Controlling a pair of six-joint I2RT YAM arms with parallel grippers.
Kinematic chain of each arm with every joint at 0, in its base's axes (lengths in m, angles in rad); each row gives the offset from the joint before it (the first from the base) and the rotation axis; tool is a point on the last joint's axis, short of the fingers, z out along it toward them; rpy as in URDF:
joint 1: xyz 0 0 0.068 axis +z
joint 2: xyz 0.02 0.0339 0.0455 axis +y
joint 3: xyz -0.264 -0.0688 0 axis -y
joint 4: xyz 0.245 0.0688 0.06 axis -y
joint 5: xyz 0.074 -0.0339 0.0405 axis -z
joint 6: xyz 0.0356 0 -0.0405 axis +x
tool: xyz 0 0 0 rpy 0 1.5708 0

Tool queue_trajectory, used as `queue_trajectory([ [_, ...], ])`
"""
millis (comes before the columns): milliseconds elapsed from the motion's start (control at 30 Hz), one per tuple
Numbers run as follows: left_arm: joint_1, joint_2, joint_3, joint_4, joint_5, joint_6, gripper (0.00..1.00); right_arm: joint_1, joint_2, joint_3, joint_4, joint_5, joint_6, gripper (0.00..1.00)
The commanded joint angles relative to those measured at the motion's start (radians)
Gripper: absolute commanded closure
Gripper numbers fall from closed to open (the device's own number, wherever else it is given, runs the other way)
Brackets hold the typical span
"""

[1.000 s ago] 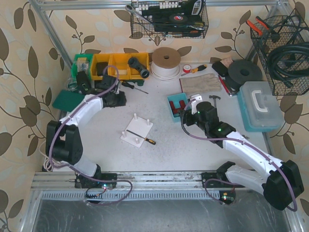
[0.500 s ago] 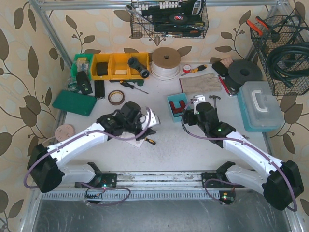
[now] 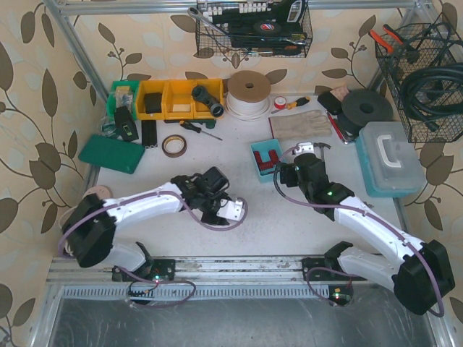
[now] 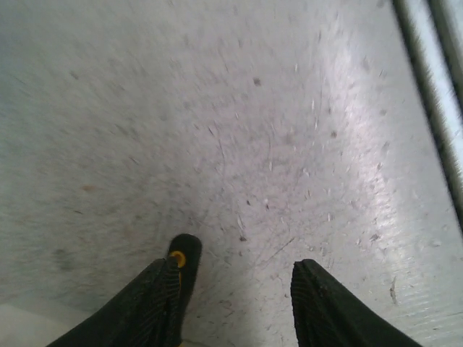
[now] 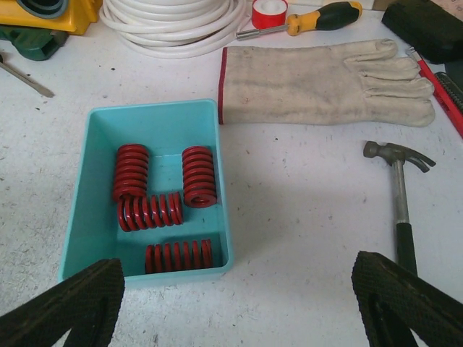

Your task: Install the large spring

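Several red springs (image 5: 199, 176) lie in a teal tray (image 5: 226, 195), also seen in the top view (image 3: 255, 154). My right gripper (image 5: 239, 303) is open wide and empty, hovering just in front of the tray; in the top view it (image 3: 282, 172) is at the tray's right side. My left gripper (image 4: 235, 289) is open and empty, low over the bare table at the centre (image 3: 230, 208). A screwdriver's black and yellow handle (image 4: 181, 259) lies below its left finger. The white peg plate is mostly hidden under the left arm; a pale corner (image 4: 22, 325) shows.
A work glove (image 5: 325, 72) and a hammer (image 5: 398, 195) lie right of the tray. A white cable coil (image 3: 248, 94), yellow bins (image 3: 170, 99), a tape roll (image 3: 173, 146) and a green case (image 3: 112, 153) are at the back left. A toolbox (image 3: 391, 155) stands at the right.
My left arm swung from the back-left bins to the centre, over the peg plate, ending right of it. My right gripper shifted slightly right by the tray.
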Motion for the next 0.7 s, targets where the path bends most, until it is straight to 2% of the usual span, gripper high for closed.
queue_trajectory([
  [0,-0.015,0.132,0.068,-0.044,-0.095,0.074,0.54,-0.005,-0.009,0.007,-0.015,0.031,0.017,0.14],
  [133,-0.03,0.213,0.102,-0.024,-0.16,0.089,0.57,-0.009,-0.01,0.005,-0.011,0.027,0.016,0.14],
  [333,-0.03,0.228,0.096,0.027,-0.194,0.101,0.51,-0.011,-0.012,0.007,-0.015,0.022,0.013,0.13],
  [500,-0.03,0.257,0.096,0.041,-0.203,0.11,0.5,-0.013,-0.012,0.007,-0.016,0.02,0.011,0.14],
  [667,-0.03,0.289,0.102,0.022,-0.2,0.125,0.55,-0.015,-0.01,0.007,-0.016,0.021,0.011,0.13],
])
